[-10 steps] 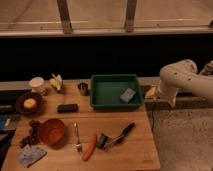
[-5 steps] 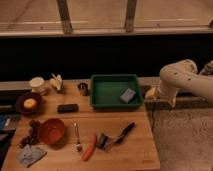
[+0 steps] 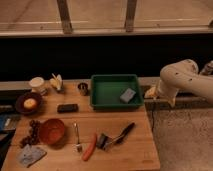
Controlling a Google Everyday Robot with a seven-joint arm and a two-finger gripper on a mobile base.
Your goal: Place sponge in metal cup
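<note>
– Since the sponge [image 3: 128, 95] lies inside the green tray [image 3: 116, 106], toward its right end, what could be spoiled from here?

– A good deal, it is judged. The gripper [image 3: 150, 93] is held off the right edge of the table [image 3: 135, 147], just beside the tray's right wall and apart from the sponge. It is released, not clenched. The tray wall must be cleared on the way in. If it is caught, the tray could be shoved toward the metal cup [image 3: 83, 89], which stands just outside the tray's far left corner.

– And once the sponge is grasped?

– The cup's mouth looks narrow set against the sponge. The sponge may be left perched on the rim, or the cup tipped, if it is pressed down off-centre. A light cup would be toppled easily by a sideways nudge.

– What else is laid about?

– Left of the metal cup a pale yellowish object [image 3: 56, 82] and a white cup [image 3: 37, 84] are seen, near enough to be brushed if the target is overshot. A dark bowl [image 3: 20, 106] with a yellow fruit [image 3: 30, 103], a black block [image 3: 67, 107], a red bowl [image 3: 52, 131], a fork [image 3: 77, 137], an orange-red stick [image 3: 90, 148], a black-handled brush [image 3: 116, 138] and a grey cloth [image 3: 30, 155] are spread over the nearer half. None is set between sponge and metal cup.

– So what stands in the way?

– Only the tray's walls, and the long reach across the whole tray that is asked of the arm [image 3: 182, 80].
</note>
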